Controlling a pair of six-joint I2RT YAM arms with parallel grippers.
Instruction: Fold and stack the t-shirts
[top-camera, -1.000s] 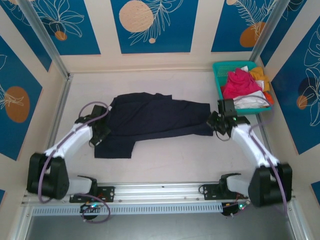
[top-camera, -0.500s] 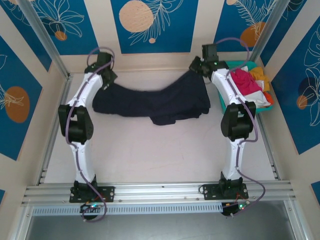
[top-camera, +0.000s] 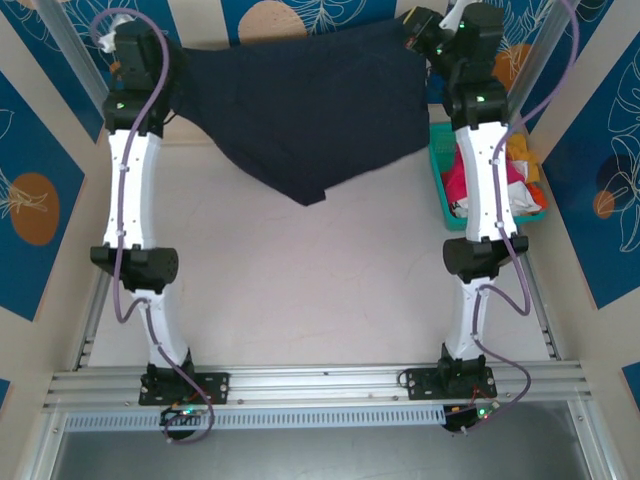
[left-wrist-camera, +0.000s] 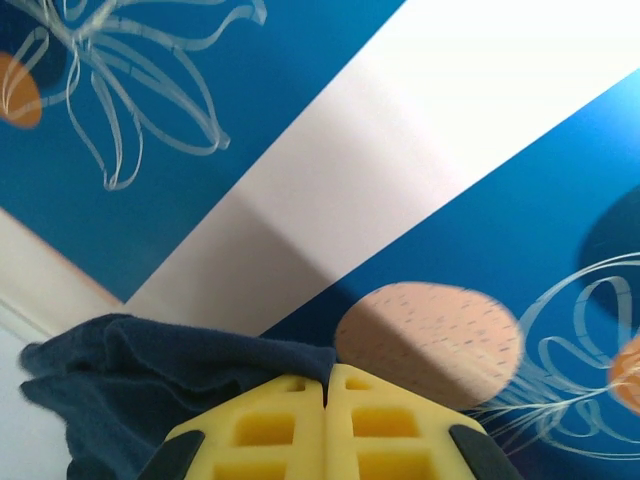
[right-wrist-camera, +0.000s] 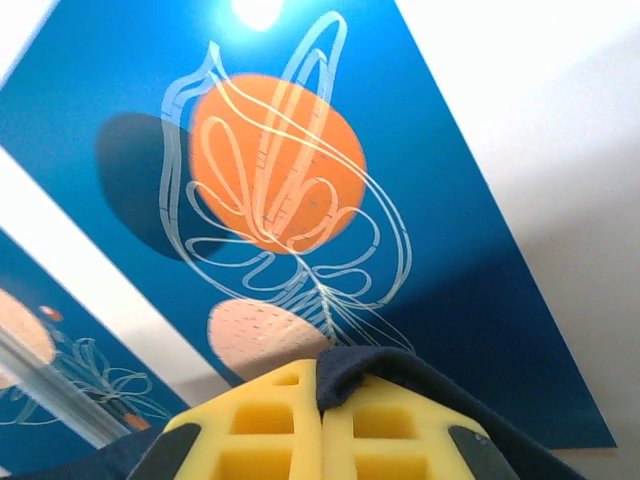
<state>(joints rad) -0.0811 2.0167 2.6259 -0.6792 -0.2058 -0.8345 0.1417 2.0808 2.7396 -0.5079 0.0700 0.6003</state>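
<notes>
Navy t-shirt (top-camera: 310, 110) of soft matt cloth, teal basket (top-camera: 438, 175) of plastic mesh, your desk (top-camera: 320, 290) smooth, matt, your base rail (top-camera: 320, 380) brushed metal.

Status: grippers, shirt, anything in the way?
Left gripper, right gripper both shut on large dark navy cloth t-shirt. Hangs spread between them. Teal plastic mesh basket at far right.

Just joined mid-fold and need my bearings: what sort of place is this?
Probably a robot test cell, not a home: blue floral wall panels, an aluminium frame rail, a teal basket of shirts, a navy t-shirt held aloft.
</notes>
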